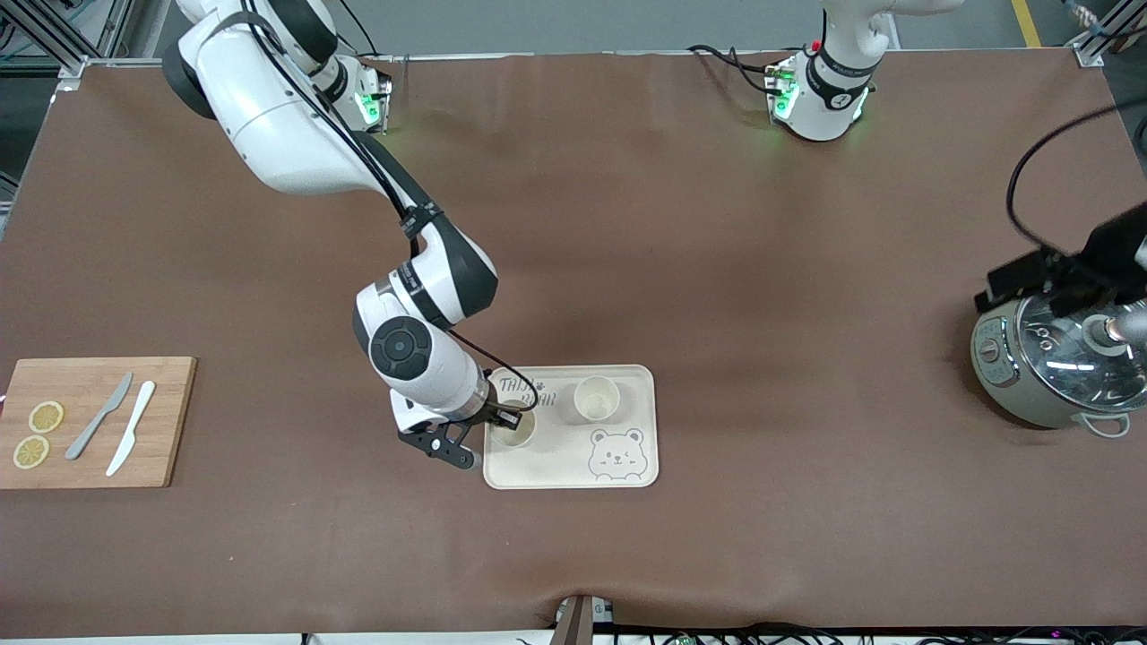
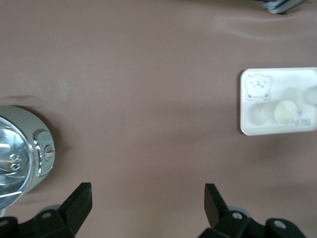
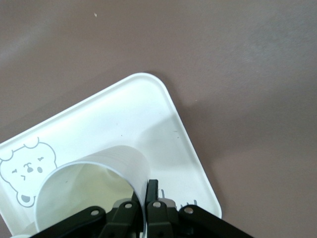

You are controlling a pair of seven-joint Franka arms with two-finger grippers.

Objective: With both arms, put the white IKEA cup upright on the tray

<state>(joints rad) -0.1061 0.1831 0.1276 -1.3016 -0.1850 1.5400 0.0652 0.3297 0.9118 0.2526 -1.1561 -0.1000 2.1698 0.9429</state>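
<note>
Nearest the front camera lies the cream tray point(image 1: 571, 473), with a grey bear drawn on its near corner toward the left arm's end and lettering along its farther edge. On it stand two white cups. One cup point(image 1: 597, 398) sits upright and free, in the farther part of the tray. The other cup point(image 1: 513, 428) stands at the tray's edge toward the right arm's end of the table, mouth up.

The right gripper point(image 1: 502, 417) is over that second cup. In the right wrist view its fingers point(image 3: 151, 194) are pinched together on the cup's rim point(image 3: 99, 166), one inside the wall and one outside, so we judge it is grasping the cup.

To do this step well, we would judge that the cup's base should sit flat on the tray before the fingers let go. They should then part gently and lift straight up, so the thin rim is not dragged and the cup does not tip toward the tray's edge.

The left gripper point(image 2: 148, 201) is moving, well away from the tray, over a rice cooker point(image 1: 1062, 372) at the left arm's end of the table. Its fingers are spread wide and hold nothing.

Well away from the tray, at the right arm's end, a wooden cutting board point(image 1: 170, 421) carries two knives and two lemon slices.
</note>
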